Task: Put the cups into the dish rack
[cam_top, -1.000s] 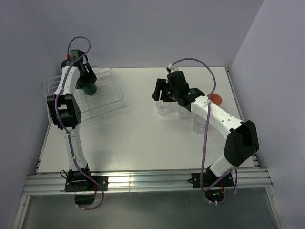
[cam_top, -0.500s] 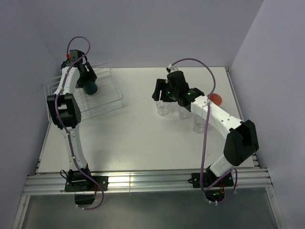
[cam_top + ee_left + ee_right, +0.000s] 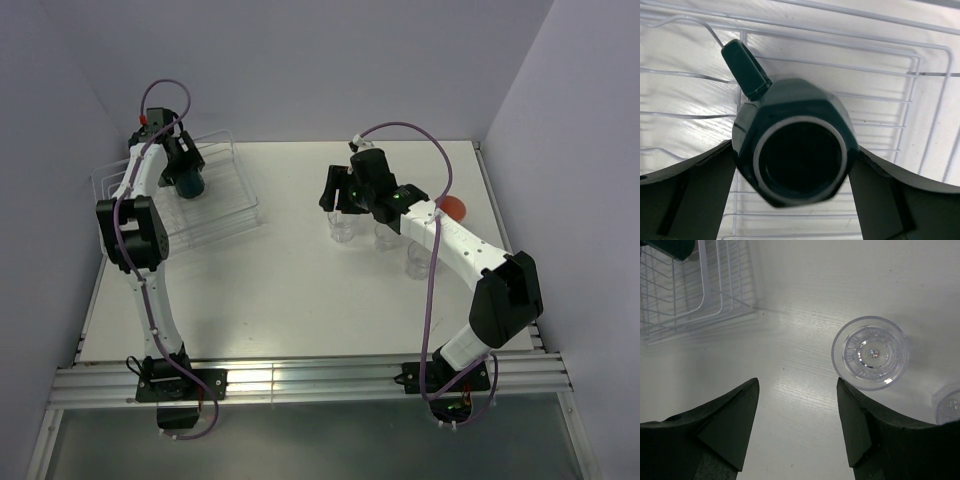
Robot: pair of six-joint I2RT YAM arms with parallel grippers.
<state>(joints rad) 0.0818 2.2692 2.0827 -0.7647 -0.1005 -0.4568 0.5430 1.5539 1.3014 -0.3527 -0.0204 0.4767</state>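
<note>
The left gripper (image 3: 795, 165) stands over the dish rack (image 3: 235, 175), at about ten o'clock on the table (image 3: 300, 290). In the left wrist view its jaws are apart and sit just beside the dark green mug (image 3: 795, 150) on both sides; I cannot tell if they touch it. The mug is upside down in the rack, its handle pointing to eleven o'clock.

The right gripper (image 3: 797, 425) hangs with jaws apart and empty, and a clear tumbler (image 3: 870, 352) stands upright at two o'clock from it.

If the left arm rises crooked, a finger may catch the mug and tip it on the thin wires. On the right side, the tumbler is outside the jaws, so closing now would probably shut on nothing and leave it standing.

Count: one green mug, three clear tumblers, one salmon-pink cup (image 3: 453, 207) at the three o'clock edge, one rack, two arms
</note>
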